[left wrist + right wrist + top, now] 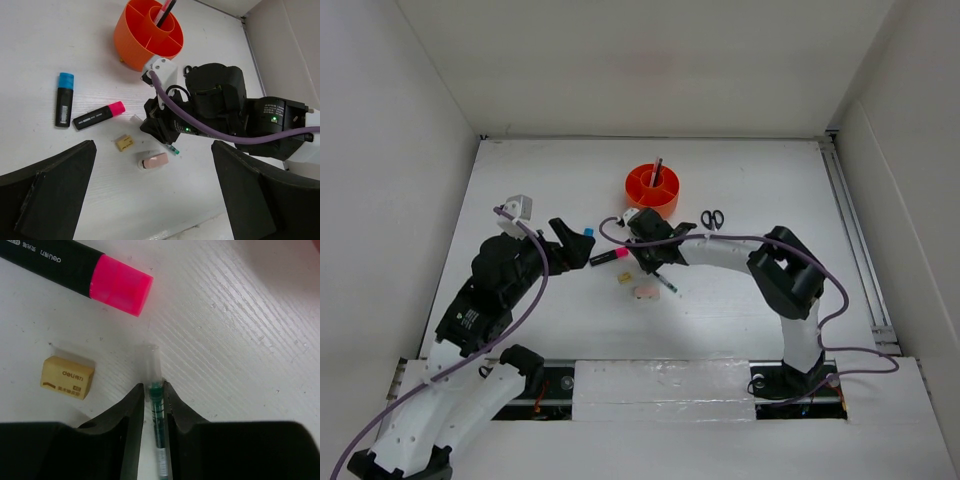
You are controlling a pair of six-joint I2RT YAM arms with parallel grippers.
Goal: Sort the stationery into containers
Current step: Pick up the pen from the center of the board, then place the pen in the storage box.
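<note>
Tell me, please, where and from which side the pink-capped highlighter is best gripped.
Probably the black barrel, near its middle, from straight above, fingers across its width. The pink-capped highlighter lies flat on the table with both long sides free; the tan eraser lies apart. Its cap end is near the right end effector, closed on a pen, so the barrel is clearer.

You have two highlighters (64,100) (99,115); two erasers (124,142) (155,161); two pens (157,405) (170,7); one pencil (161,15); one pair of scissors (712,218); one orange organiser (135,45).
</note>
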